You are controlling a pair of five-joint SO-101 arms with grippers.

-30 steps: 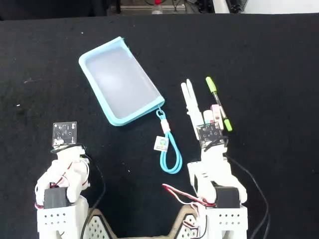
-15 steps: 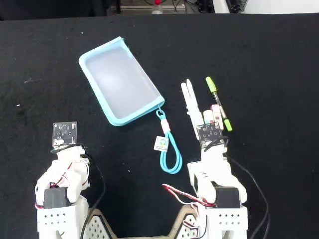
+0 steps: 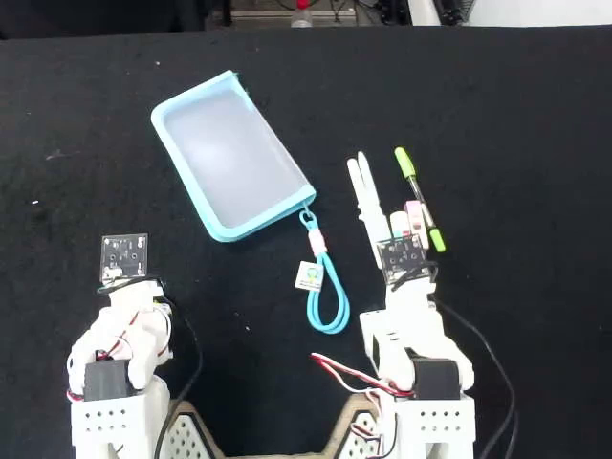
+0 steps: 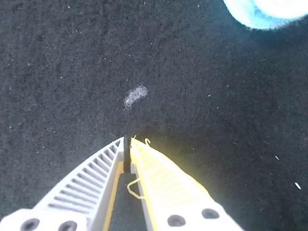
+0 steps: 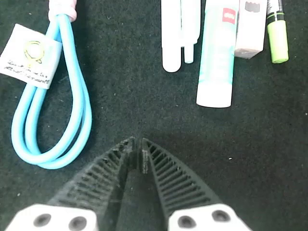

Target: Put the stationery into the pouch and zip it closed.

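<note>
the translucent rectangular pouch with a pale blue rim (image 3: 229, 158) lies flat on the black felt counter (image 3: 516, 115), its blue cord loop (image 3: 325, 292) trailing toward the arms. near the loop, outside the pouch, the stationery lies side by side: two white pens (image 3: 361, 184), a white-and-teal tube (image 5: 216, 53), a small pale block (image 5: 250, 29) and a green highlighter pen (image 3: 413, 182). the right pincer (image 5: 138, 153) hangs just short of them, jaws pressed together, holding nothing. the left pincer (image 4: 128, 155) is likewise pinched together and empty, near a fleck of pale lint (image 4: 135, 95).
</note>
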